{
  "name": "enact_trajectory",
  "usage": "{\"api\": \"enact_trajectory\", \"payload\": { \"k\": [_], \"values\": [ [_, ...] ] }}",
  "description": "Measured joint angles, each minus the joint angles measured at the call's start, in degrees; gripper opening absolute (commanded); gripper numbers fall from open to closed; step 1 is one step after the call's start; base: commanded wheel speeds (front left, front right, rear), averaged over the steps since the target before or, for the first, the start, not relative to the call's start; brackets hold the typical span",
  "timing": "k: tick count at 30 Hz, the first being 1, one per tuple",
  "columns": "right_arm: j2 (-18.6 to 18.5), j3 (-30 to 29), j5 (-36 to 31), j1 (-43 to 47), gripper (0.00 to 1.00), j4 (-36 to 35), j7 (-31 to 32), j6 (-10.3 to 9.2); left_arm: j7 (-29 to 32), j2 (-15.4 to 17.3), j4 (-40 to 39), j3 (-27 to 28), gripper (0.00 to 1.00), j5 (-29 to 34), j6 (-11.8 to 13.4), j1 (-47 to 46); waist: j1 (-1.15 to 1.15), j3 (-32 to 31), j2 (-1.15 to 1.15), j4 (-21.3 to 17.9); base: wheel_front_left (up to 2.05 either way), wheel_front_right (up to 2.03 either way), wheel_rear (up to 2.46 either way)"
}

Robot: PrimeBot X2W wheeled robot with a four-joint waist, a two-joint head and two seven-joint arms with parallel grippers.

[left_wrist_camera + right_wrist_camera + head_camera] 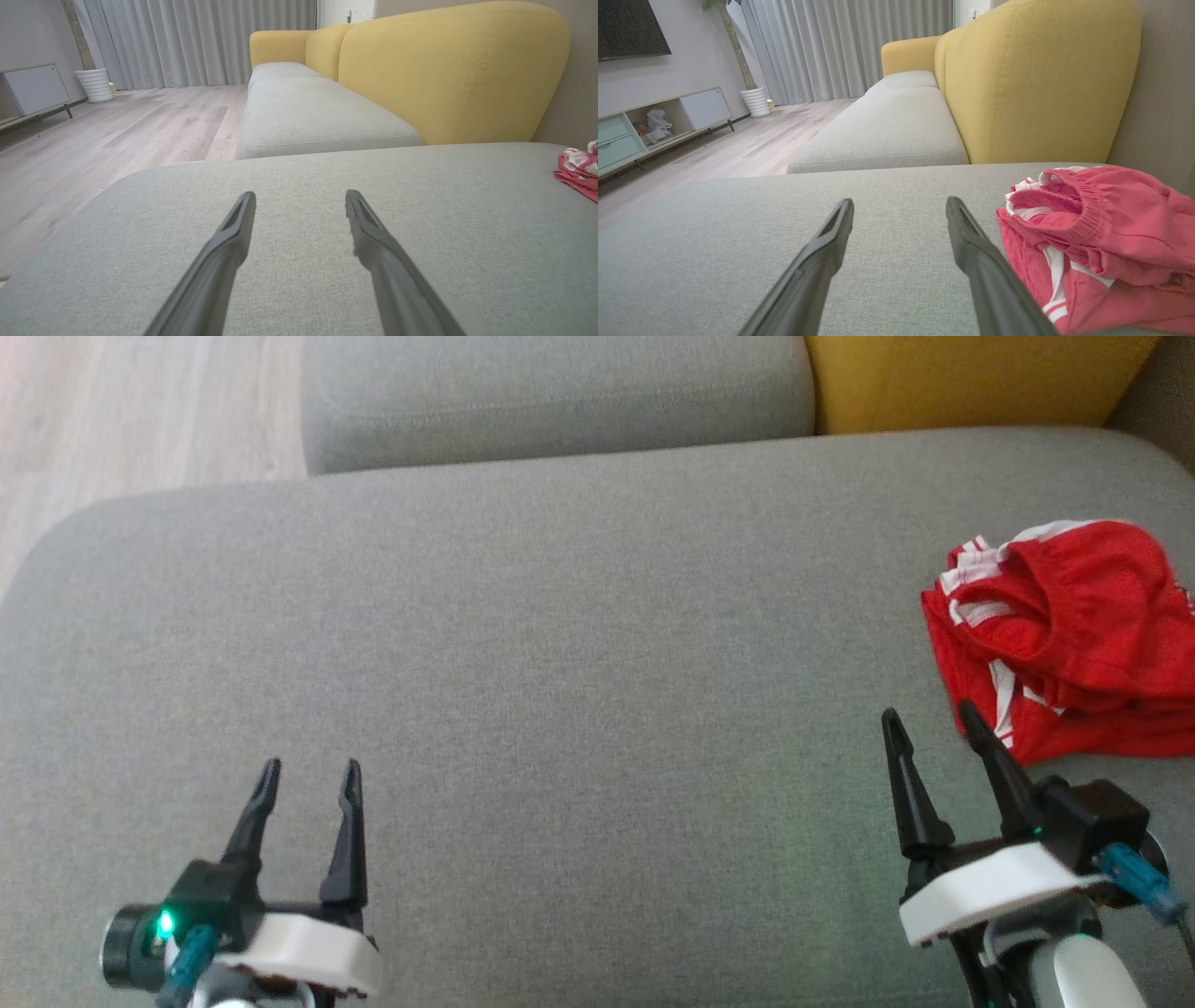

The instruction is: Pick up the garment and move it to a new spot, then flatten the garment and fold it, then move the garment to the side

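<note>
Garment (1074, 635) just beside spread right claw (929, 711); left claw (312, 765), also spread, well apart.

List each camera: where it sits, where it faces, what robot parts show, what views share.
Head view: on the head, looking down at the grey cushion; left hand and right hand show, both open.
Left wrist view: on the left wrist, looking low along the cushion toward the yellow backrest; the left hand's fingers show.
Right wrist view: on the right wrist, same heading; the right hand's fingers show.
Shared: all three catch the red garment.
</note>
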Motion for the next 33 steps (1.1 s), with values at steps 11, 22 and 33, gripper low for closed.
{"api": "enact_trajectory", "payload": {
  "k": [11,22,33],
  "values": [
    [0.62,-1.08,-0.93,3.94,1.00,-3.30,2.01,0.00,0.09,0.58,-0.97,-0.29,1.00,-0.59,0.13,2.97,0.00,-2.25,0.00,0.19,0.00,0.00,0.00],
    [0.77,-1.46,-1.36,4.20,1.00,-4.08,2.83,0.00,0.09,0.69,-1.21,-0.29,1.00,-1.19,0.56,3.43,0.00,-2.17,0.00,0.13,0.00,0.00,0.00],
    [0.79,-1.42,-1.34,4.20,1.00,-4.16,2.90,0.00,0.09,0.76,-1.29,-0.40,1.00,-1.53,0.89,3.43,0.00,-1.89,0.00,0.32,0.00,0.00,0.00]
  ]
}}
